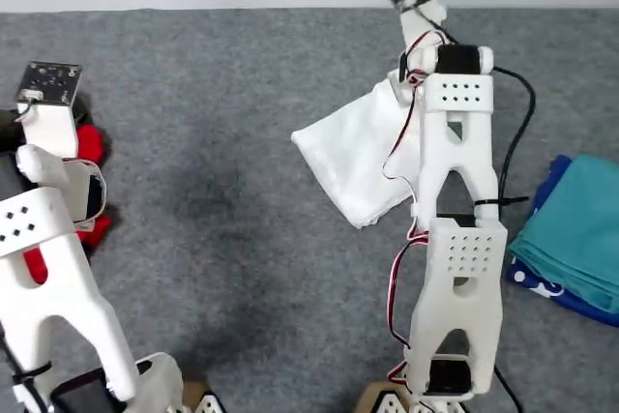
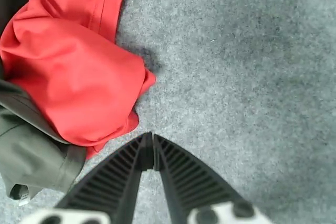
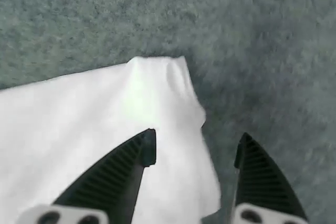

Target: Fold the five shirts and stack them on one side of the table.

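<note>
A white shirt, folded into a rough rectangle, lies on the grey table right of centre. My right gripper is open above its far corner, with the white shirt under and between the fingers. A folded teal shirt rests on a blue one at the right edge. At the left edge a crumpled red shirt lies beside a dark grey shirt. My left gripper is shut and empty, its tips just off the red shirt's edge.
Grey carpet-like table surface lies bare between the two arms. The right arm's white links stretch over the near side of the white shirt. A pale wall runs along the table's far edge.
</note>
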